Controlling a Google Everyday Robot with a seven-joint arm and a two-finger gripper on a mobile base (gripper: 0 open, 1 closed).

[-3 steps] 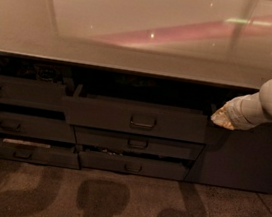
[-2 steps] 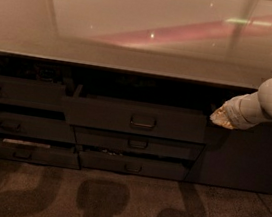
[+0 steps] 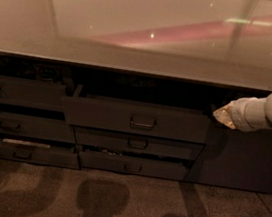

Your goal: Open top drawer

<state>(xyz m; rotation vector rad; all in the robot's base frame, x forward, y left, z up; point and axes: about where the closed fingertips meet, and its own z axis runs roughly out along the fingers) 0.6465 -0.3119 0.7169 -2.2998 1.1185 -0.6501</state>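
Note:
The top drawer (image 3: pixel 134 119) is the wide dark front in the middle of the cabinet, with a loop handle (image 3: pixel 143 123) at its centre. It stands pulled out a little from the cabinet face, and a dark gap shows above it. My gripper (image 3: pixel 220 114) comes in from the right on a pale arm (image 3: pixel 271 113). Its tip sits at the drawer's upper right corner, just under the countertop.
Two shallower drawers (image 3: pixel 137 144) lie below the top one. A second stack of drawers (image 3: pixel 22 94) is on the left, the lowest slightly open. A glossy countertop (image 3: pixel 133 54) overhangs everything. Patterned carpet (image 3: pixel 112 203) covers the floor in front.
The gripper has shifted very slightly right. The drawer itself looks unmoved.

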